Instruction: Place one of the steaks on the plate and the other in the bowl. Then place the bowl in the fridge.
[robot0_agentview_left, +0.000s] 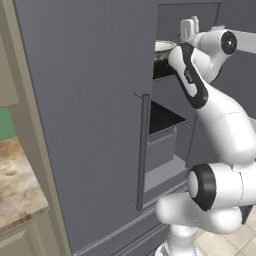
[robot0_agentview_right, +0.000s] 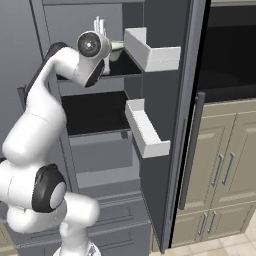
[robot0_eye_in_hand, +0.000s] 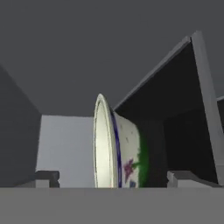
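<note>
Fridge (robot0_agentview_right: 165, 125), right door swung open, with two white door bins (robot0_agentview_right: 150, 55) on its inner side. Arm (robot0_agentview_left: 220, 125) reaches up to the upper shelf (robot0_agentview_right: 120, 70). Bowl (robot0_eye_in_hand: 116, 148) rests on that shelf, seen edge-on in the hand view. Gripper (robot0_eye_in_hand: 113, 178) spread wide, a fingertip (robot0_eye_in_hand: 46, 177) on each side of the bowl, neither touching it.

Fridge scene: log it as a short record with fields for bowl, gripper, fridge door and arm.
bowl: on the upper fridge shelf, rim between the gripper's fingertips in the hand view
gripper: open, fingertips spread on either side of the bowl, not clamped
fridge door: right door swung open, two white door bins showing
arm: reaching into the upper compartment
</note>
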